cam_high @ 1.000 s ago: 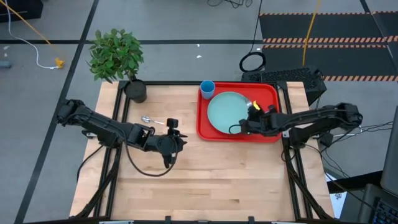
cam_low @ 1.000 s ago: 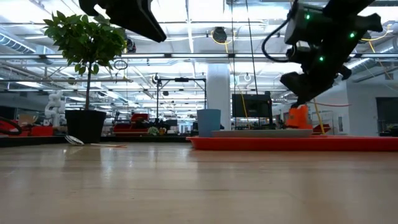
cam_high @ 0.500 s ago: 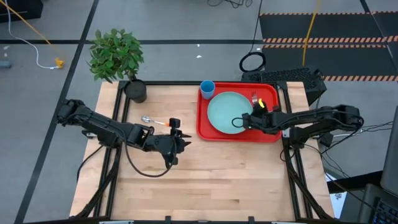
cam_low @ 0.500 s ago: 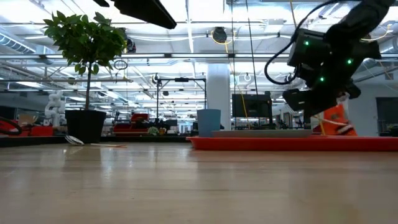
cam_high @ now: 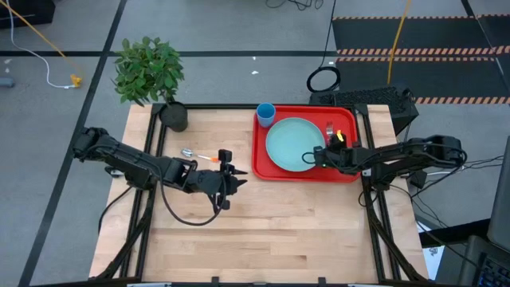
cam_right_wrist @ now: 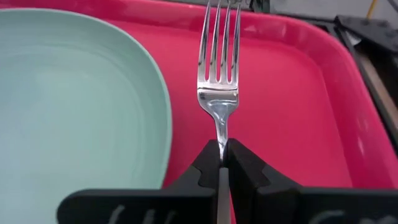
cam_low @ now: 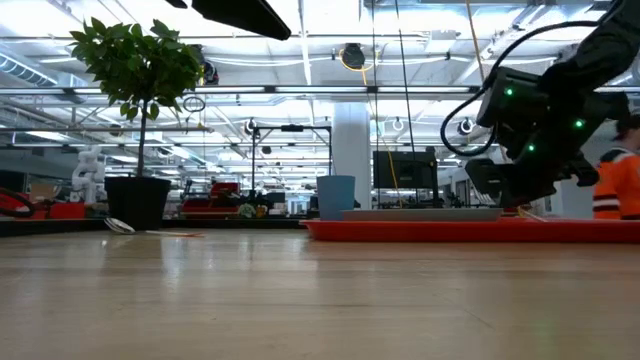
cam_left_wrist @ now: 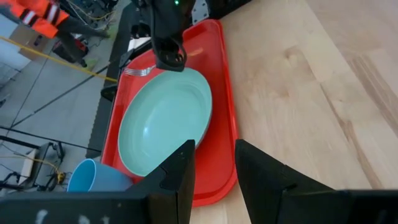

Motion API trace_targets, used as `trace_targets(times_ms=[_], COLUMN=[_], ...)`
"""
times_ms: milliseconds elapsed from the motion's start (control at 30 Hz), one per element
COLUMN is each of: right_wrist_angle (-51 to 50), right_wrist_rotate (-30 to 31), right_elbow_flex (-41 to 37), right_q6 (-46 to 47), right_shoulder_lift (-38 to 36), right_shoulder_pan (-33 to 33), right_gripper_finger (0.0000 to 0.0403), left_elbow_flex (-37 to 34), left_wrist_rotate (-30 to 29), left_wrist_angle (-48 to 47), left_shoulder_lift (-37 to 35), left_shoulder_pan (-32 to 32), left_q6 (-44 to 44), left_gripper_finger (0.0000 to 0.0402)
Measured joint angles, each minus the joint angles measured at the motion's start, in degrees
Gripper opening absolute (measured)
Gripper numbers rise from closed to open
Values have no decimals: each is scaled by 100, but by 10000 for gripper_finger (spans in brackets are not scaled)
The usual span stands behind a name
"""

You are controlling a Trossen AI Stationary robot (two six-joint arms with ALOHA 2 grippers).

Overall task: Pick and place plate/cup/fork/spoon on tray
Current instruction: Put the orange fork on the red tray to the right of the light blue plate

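While spoon is lying on bare wood near plant pot, left gripper is hovering just beside it, fingers partly parted, holding nothing, nearer arm. Cup and plate sitting in tray. Right gripper is pinching fork, jaws shut on neck, long axis pointing straight ahead, low over tray floor beside plate.

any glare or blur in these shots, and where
Low view: bright ceiling lights behind; the right claw is a dark silhouette, the wooden table blurred up close. Right wrist view: highlights gleam on the silver metal fork. Left wrist view: soft sheen on the round pale teal plate.
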Motion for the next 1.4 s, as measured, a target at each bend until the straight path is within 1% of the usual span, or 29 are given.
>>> trace_targets(times_ms=[200, 333, 433, 700, 833, 1000, 1233, 1400], right_wrist_angle=[231, 311, 552, 708, 826, 905, 904, 911], right_wrist_rotate=[-389, -597, -723, -725, -852, -847, -845, -845], right_elbow_flex=[-229, -243, -243, -243, -243, -243, -243, -243], right_q6=[7, 21, -36, -147, -147, -147, -147, -145], right_shoulder_lift=[2, 2, 2, 13, 136, 323, 345, 348], right_shoulder_pan=[-260, -385, -413, -413, -415, -415, -457, -457], right_gripper_finger=[3, 4, 4, 4, 4, 4, 5, 23], left_elbow_flex=[0, 0, 0, 0, 0, 0, 0, 0], left_wrist_rotate=[0, 2, 2, 4, 4, 4, 7, 7], left_wrist_angle=[0, 0, 7, 9, 9, 10, 10, 9], left_shoulder_lift=[1, 0, 1, 1, 0, 0, 1, 0], left_shoulder_pan=[19, 20, 23, 23, 23, 23, 23, 23], left_q6=[-2, -4, -4, -48, -58, -63, -63, -63], left_gripper_finger=[115, 115, 115, 115, 115, 115, 115, 115])
